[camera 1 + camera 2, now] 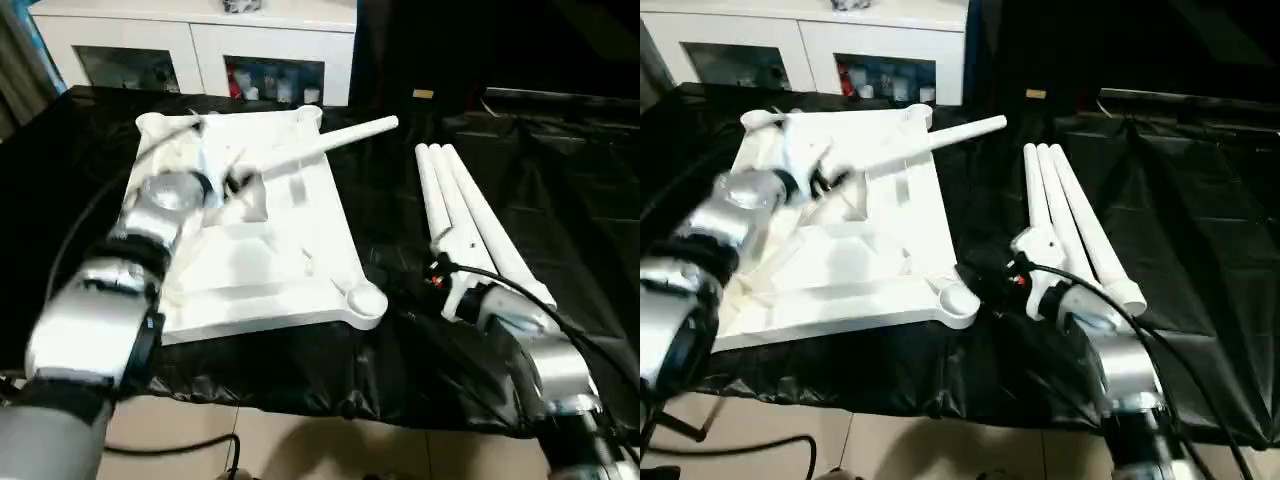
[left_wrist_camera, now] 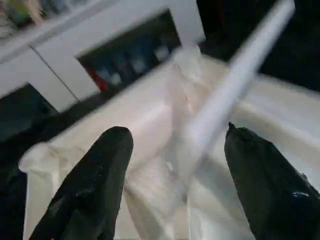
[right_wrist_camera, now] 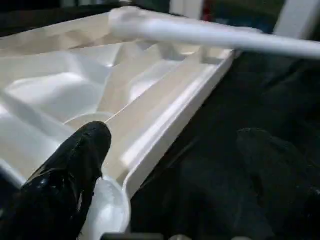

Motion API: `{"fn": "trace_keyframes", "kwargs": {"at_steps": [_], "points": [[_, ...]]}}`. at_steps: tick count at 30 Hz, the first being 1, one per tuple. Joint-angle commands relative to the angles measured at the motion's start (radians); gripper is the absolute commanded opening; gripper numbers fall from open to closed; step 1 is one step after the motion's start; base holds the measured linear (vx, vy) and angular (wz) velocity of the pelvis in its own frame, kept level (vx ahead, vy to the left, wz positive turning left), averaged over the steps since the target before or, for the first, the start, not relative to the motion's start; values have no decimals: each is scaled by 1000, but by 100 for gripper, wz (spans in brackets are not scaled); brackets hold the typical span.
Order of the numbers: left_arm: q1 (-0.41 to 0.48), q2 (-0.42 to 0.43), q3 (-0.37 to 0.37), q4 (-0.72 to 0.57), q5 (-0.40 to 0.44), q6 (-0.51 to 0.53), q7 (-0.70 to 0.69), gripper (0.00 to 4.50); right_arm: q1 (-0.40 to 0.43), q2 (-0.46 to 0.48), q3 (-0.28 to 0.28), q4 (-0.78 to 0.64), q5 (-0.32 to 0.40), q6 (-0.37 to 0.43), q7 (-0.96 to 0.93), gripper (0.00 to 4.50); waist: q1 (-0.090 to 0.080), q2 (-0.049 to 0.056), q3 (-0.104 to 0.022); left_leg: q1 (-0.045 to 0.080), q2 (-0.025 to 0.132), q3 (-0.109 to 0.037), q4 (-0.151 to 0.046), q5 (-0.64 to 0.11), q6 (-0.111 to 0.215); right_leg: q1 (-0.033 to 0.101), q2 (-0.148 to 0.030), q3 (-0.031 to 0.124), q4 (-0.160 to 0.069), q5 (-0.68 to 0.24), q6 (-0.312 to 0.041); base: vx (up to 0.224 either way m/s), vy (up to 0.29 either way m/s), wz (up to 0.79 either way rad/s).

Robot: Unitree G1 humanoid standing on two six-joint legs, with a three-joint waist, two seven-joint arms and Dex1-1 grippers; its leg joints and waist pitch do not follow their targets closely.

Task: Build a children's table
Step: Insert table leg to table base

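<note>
The white tabletop (image 1: pixel 250 270) lies ribbed side up on a black-covered surface. One white leg (image 1: pixel 330 140) slants across its far half, its end sticking out past the far right corner. My left gripper (image 1: pixel 235 185) hangs over that leg's lower end. In the left wrist view its fingers (image 2: pixel 100 165) stand open on either side of the leg (image 2: pixel 225 95), apart from it. Three more legs (image 1: pixel 470 210) lie side by side to the right. My right gripper (image 1: pixel 990 275) is open beside the near right corner socket (image 1: pixel 362 298), with nothing between its fingers.
A white cabinet (image 1: pixel 200 40) with glass doors stands behind the work surface. The black sheet (image 1: pixel 560 180) covers the surface out to the right and drapes over the near edge, with pale floor (image 1: pixel 300 450) below.
</note>
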Motion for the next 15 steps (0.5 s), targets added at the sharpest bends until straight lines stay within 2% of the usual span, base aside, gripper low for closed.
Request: {"fn": "trace_keyframes", "kwargs": {"at_steps": [1,3,4,5,6,7,8,9,10,11,12,13,15], "points": [[5,-11,61,-10,-65,-9,20,333,15,11,-31,-59,-10,48,-56,450,-2,10,-72,2,0,3,-55,-167,29,73,-41,40,-69,-89,-226,0,0,0],[13,-16,90,-20,-94,-10,22,333,19,18,-41,-84,-3,59,-75,450,-3,3,-73,0,1,4,-54,-154,35,73,-42,41,-66,-86,-226,0,0,0],[59,-30,139,-88,-147,-42,21,333,20,33,-71,-139,24,97,-122,450,-3,-4,-72,-1,1,5,-55,-147,38,74,-42,41,-66,-80,-229,0,0,0],[82,-35,155,-122,-165,-63,19,333,20,38,-81,-161,35,114,-140,450,1,-16,-71,-6,1,4,-56,-132,48,76,-45,40,-62,-90,-232,0,0,0],[110,-37,164,-164,-174,-72,21,333,20,43,-90,-181,42,127,-154,450,0,-25,-73,-5,4,6,-56,-123,57,74,-46,40,-66,-103,-222,0,0,0],[128,-38,167,-191,-178,-73,24,333,21,46,-94,-190,45,133,-162,450,1,-19,-73,-5,8,4,-57,-112,56,75,-48,41,-59,-93,-225,0,0,0],[270,-41,167,-424,-184,-31,42,333,37,58,-106,-243,55,160,-189,450,1,-28,-72,-8,14,2,-60,-101,62,76,-51,40,-54,-93,-220,0,0,0],[270,-41,167,-424,-184,-31,42,333,37,58,-106,-243,55,160,-189,450,-2,-26,-71,-9,17,4,-60,-90,68,70,-52,41,-54,-82,-220,0,0,0],[436,-37,164,-676,-189,22,43,333,65,66,-104,-288,62,176,-196,450,-2,-35,-74,-4,17,8,-59,-96,69,66,-50,40,-56,-88,-219,0,0,0],[498,-36,169,-768,-196,52,44,333,78,71,-102,-301,66,177,-197,450,-1,-30,-77,-8,29,0,-62,-76,68,76,-62,42,-42,-54,-228,0,0,0],[532,-35,173,-818,-202,70,45,333,84,75,-101,-307,68,178,-199,450,-5,-25,-73,0,23,13,-59,-94,67,55,-48,41,-53,-65,-220,0,0,0],[570,-37,183,-876,-208,98,56,333,93,80,-99,-315,70,181,-202,450,-5,-26,-73,4,23,13,-61,-123,60,58,-48,42,-54,-91,-219,0,0,0],[638,-49,204,-984,-244,156,64,333,112,91,-95,-329,74,184,-213,450,1,-26,-63,21,27,11,-73,-271,21,52,-45,38,-69,-248,-193,0,0,0]]}}
